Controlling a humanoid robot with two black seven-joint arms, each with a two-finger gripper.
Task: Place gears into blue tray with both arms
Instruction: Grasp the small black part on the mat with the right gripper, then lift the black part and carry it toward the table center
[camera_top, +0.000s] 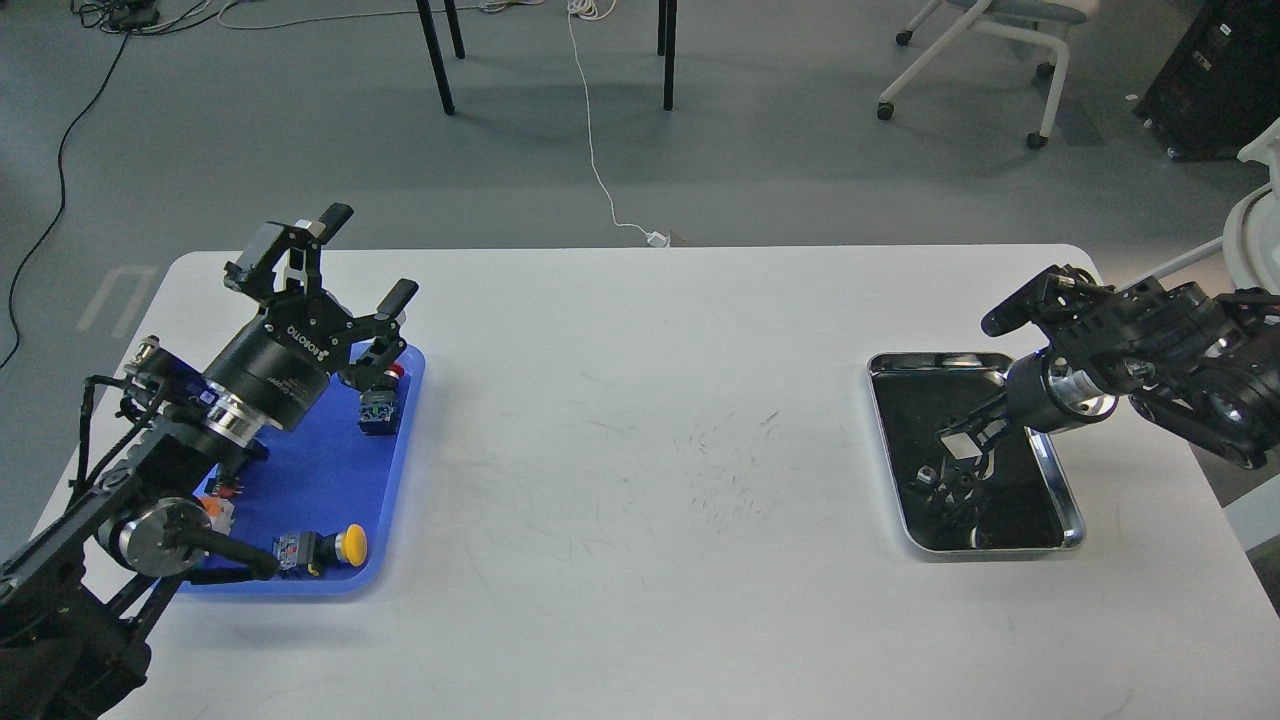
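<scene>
- The left gripper (365, 252) is seen raised above the far edge of the blue tray (330, 470); its two fingers are spread wide apart and nothing is held between them.
- The blue tray is found at the left edge of the white table (640, 450), towards its left far corner; part of it is covered by the left arm.
- On the blue tray, a red-capped push-button switch (383, 400) is noted at the far right corner and a yellow-capped push-button switch (325, 549) at the near edge.
- The silver tray (1070, 500) with a dark inside is placed near the right edge of the table.
- The right gripper (965, 440) is lowered into the silver tray; its fingers are dark against the dark inside, so whether it is released or clenched cannot be told.
- The gears (950, 490) are seen only as small dark shapes in the near half of the silver tray; single pieces cannot be counted.
- No gear can be made out on the bare blue parts of the blue tray.
</scene>
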